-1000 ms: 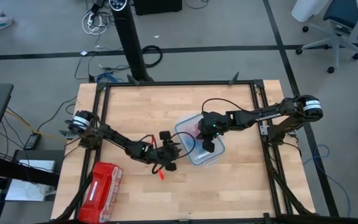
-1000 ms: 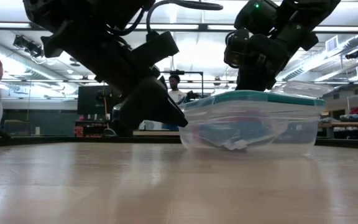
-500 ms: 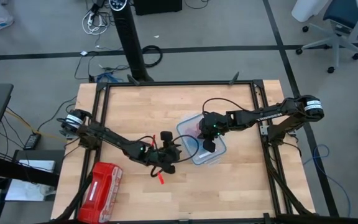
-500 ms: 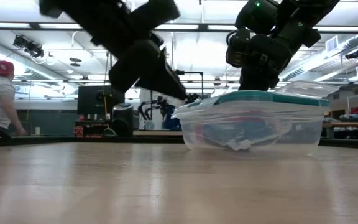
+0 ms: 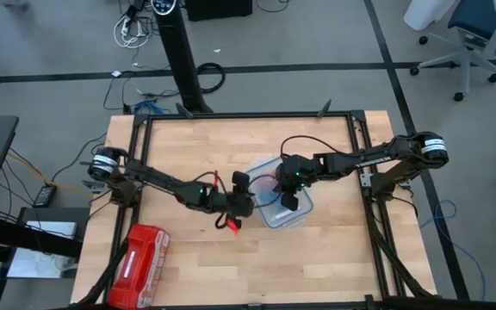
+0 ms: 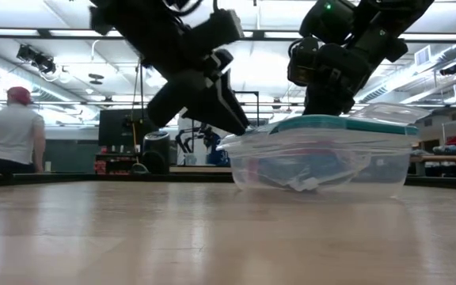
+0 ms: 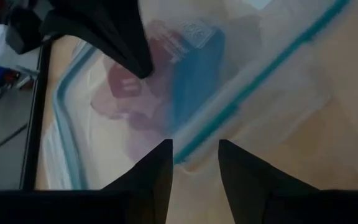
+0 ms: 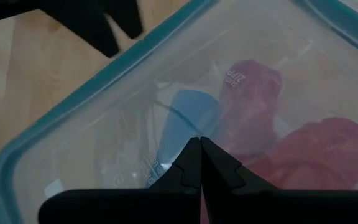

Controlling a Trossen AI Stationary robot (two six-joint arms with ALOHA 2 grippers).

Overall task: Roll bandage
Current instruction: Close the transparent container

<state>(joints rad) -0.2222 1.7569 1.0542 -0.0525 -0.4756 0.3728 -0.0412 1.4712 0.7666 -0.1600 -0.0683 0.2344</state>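
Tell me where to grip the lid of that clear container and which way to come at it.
Grip the teal-rimmed lid at its raised corner edge, coming in on a downward slant from the container's left-arm side. The lid lies flat, so only its overhanging rim offers a hold. The left gripper is already there, fingers open astride the rim, while the shut right gripper rests on top, probably steadying it.

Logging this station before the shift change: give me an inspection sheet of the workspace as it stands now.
Surface: wooden table, inside a black frame.
Job's things: blue bandage, rolled, inside the lidded clear container, beside red-pink rolls.
Clutter: red zip pouch at the near left corner.
Grippers: left tool open at the teal lid edge; right tool shut, on top of the lid.
Cables: loose wires on the floor beyond the table.
Surroundings: person in the room behind; office chair.
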